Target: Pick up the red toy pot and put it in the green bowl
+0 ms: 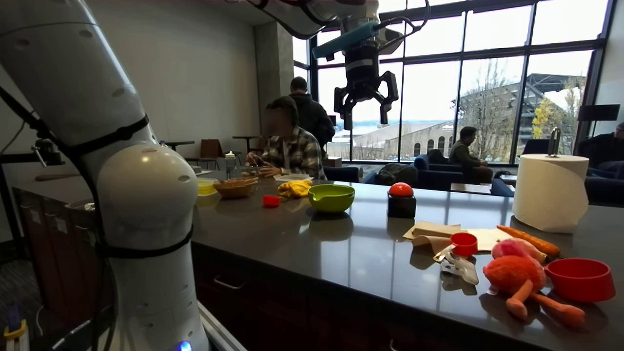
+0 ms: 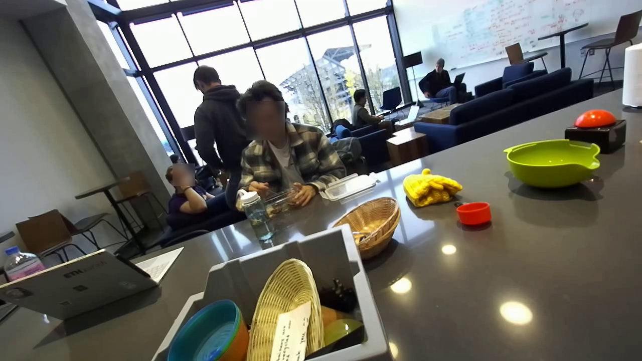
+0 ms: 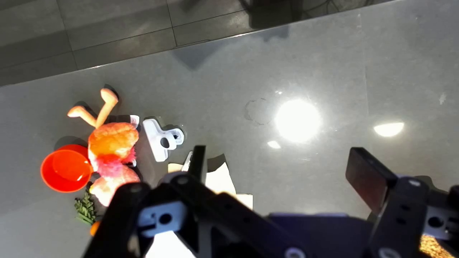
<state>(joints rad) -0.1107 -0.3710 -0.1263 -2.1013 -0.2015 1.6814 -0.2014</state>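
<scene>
The red toy pot [image 1: 271, 201] sits on the dark counter beside a yellow knitted cloth, in both exterior views; its red wall [image 2: 474, 214] faces the camera. To one side of it stands the green bowl [image 1: 331, 200], wider than the pot, with a spout in its rim. Its lime-green side [image 2: 551, 174] also shows, and I see nothing inside. High above the counter hangs my gripper [image 1: 365, 119], pointing down, open and apart from everything. Between its spread fingers, the wrist view has bare counter and some white paper behind the gripper [image 3: 281, 159]. Pot and bowl are out of the wrist view.
A red button on a black box [image 1: 402, 204] stands near the bowl. Around the paper [image 1: 480, 236] lie a small red cup [image 1: 463, 243], white clip [image 3: 160, 139], orange plush [image 3: 113, 141] and larger red bowl [image 3: 66, 168]. Beyond are a paper roll [image 1: 551, 195] and grey bin [image 2: 368, 296].
</scene>
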